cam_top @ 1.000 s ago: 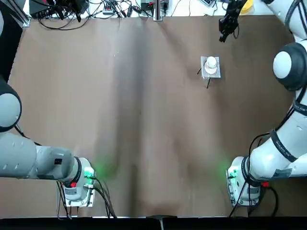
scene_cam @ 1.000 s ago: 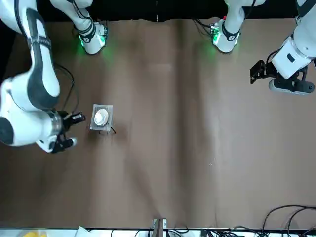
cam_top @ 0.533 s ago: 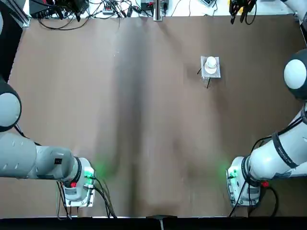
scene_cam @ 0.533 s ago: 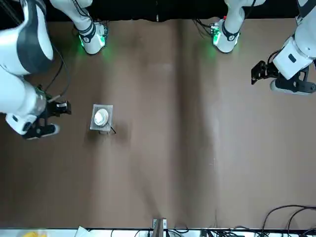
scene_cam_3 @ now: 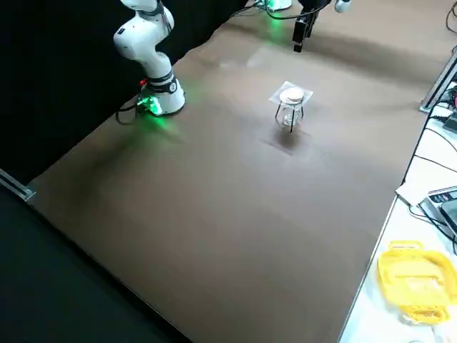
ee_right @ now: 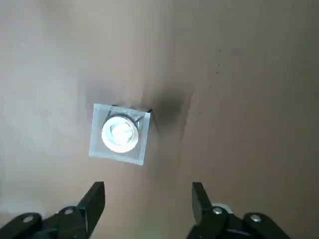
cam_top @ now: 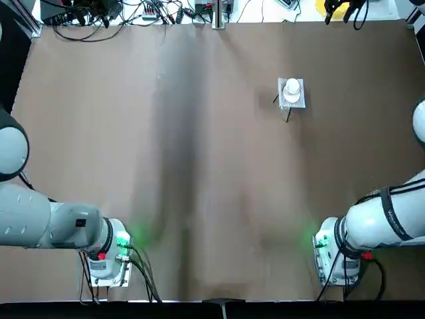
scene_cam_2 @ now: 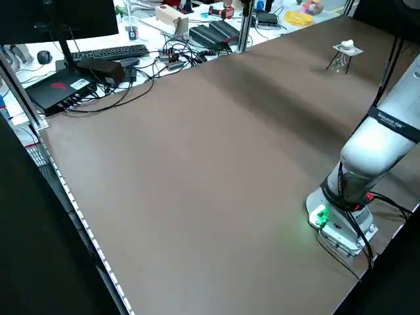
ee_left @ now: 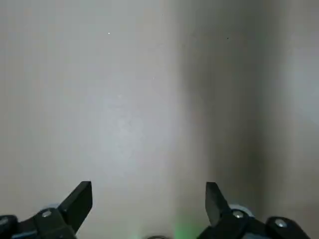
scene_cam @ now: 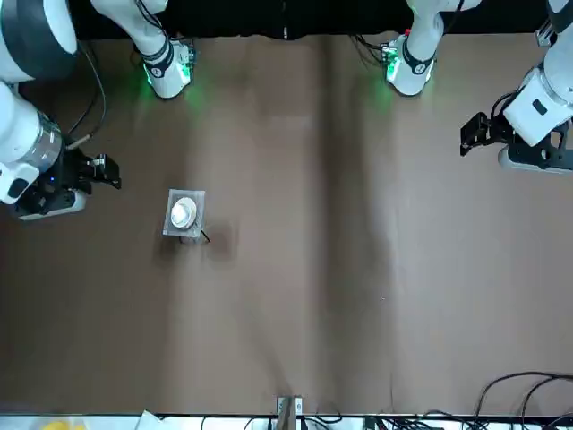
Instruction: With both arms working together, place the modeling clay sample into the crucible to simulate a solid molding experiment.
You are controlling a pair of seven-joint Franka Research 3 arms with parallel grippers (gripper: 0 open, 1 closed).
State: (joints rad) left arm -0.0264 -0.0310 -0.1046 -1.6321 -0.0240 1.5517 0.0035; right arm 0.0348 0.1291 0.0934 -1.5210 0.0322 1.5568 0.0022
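The crucible (cam_top: pixel 291 86) is a small white cup with its domed lid on. It stands on a square silvery mesh pad (cam_top: pixel 298 101) at the table's far right, also seen as the crucible (scene_cam: pixel 183 213) (scene_cam_3: pixel 291 94) (scene_cam_2: pixel 347 44). The modeling clay sample is out of view. My right gripper (scene_cam: pixel 109 172) (cam_top: pixel 344 6) hangs open off to the right of the cup, apart from it. In the right wrist view, its gripper (ee_right: pixel 145 199) holds nothing and looks down at the crucible (ee_right: pixel 119 133). My left gripper (scene_cam: pixel 472 134) (ee_left: pixel 148 199) is open over bare table on the left side.
Both arm bases (cam_top: pixel 109 252) (cam_top: pixel 335 256) with green lights sit at the near edge. Cables, a keyboard (scene_cam_2: pixel 108 52) and black boxes lie beyond the far edge. A yellow object (scene_cam_3: pixel 414 286) rests off the table's far right corner.
My right gripper has drawn away from the crucible towards the table's right edge. The left gripper has shifted only slightly. The crucible has not moved.
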